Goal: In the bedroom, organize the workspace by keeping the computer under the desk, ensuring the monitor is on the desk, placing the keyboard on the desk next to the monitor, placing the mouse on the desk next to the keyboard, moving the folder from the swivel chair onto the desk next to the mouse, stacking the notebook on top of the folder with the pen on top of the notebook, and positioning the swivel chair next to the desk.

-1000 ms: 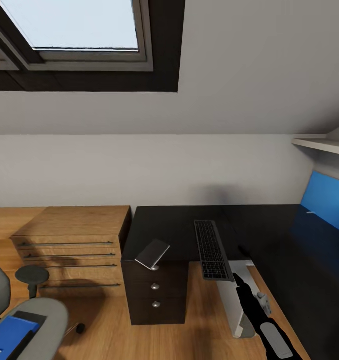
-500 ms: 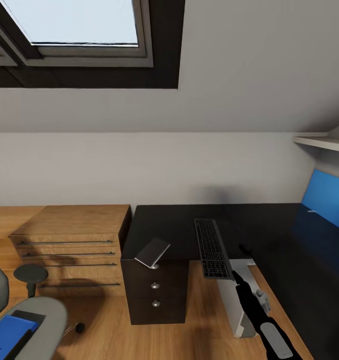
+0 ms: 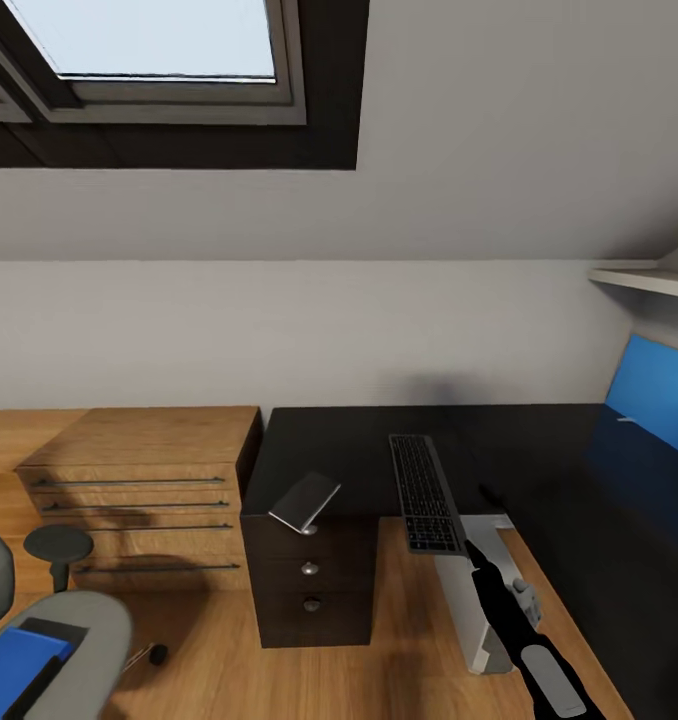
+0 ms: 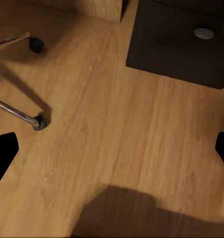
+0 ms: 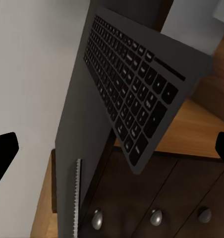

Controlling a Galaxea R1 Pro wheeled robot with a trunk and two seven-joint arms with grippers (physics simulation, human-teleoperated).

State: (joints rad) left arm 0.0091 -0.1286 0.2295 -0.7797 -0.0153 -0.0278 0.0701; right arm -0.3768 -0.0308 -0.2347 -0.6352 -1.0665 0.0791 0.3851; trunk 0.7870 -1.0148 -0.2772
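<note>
The dark grey keyboard (image 3: 424, 493) lies on the black desk (image 3: 359, 445), its near end hanging over the edge. My right gripper (image 3: 470, 552) stands open just beside that end, and the right wrist view looks down at the keyboard (image 5: 127, 94). The light grey computer (image 3: 467, 600) stands under the desk beside my right arm. A thin grey notebook (image 3: 305, 502) tilts over the desk's edge above the drawer unit (image 3: 309, 590). At lower left the swivel chair (image 3: 84, 640) carries the blue folder (image 3: 19, 662). My left gripper (image 4: 112, 151) hangs open over bare floor.
A low oak chest (image 3: 139, 480) stands left of the desk. A blue panel (image 3: 659, 400) leans at the desk's right end under a white shelf (image 3: 644, 282). Chair castors (image 4: 40, 121) and the drawer unit's foot (image 4: 181, 44) lie near my left gripper.
The whole picture has drifted slightly, so the camera has moved a little. The keyboard, notebook, chair and right arm keep their places relative to one another.
</note>
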